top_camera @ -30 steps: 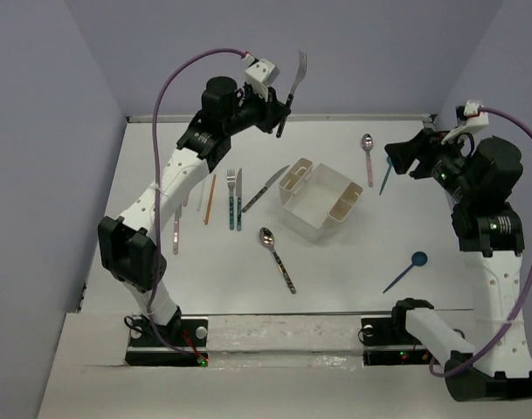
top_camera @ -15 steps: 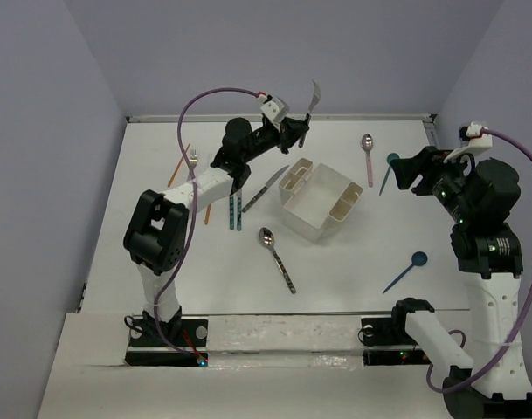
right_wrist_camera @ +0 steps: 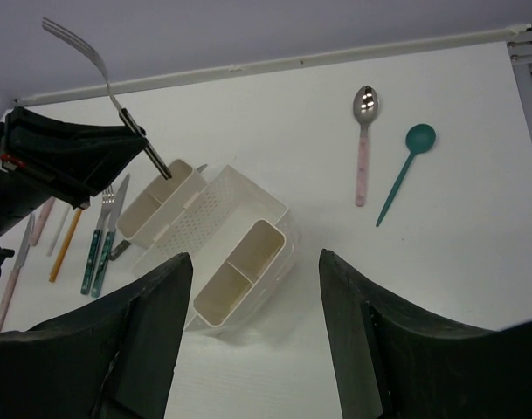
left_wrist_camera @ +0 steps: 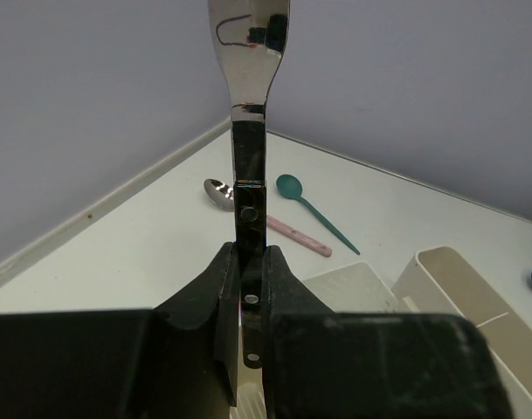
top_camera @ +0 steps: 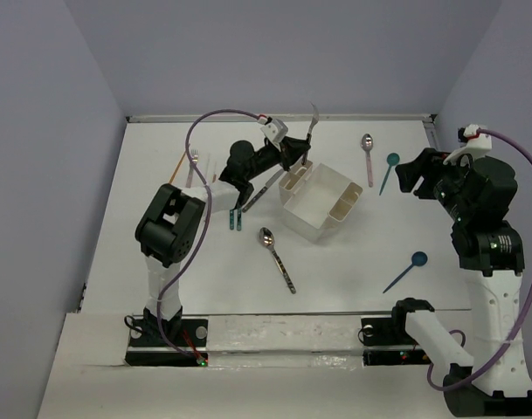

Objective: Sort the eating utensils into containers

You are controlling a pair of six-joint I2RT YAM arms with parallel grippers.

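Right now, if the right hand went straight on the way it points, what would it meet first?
Probably the wall beyond the table, passing high over the white caddy seen between the open fingers of the right hand in the wrist view; depth is unclear.

Robotics lab test cell, plain white tabletop (top_camera: 353, 271) boxed in by pale lilac wall panels (top_camera: 38, 131), black-and-white left robot arm (top_camera: 165, 231) and right robot arm (top_camera: 488, 240) bolted at its near edge, purple cables (top_camera: 222, 112) looping above
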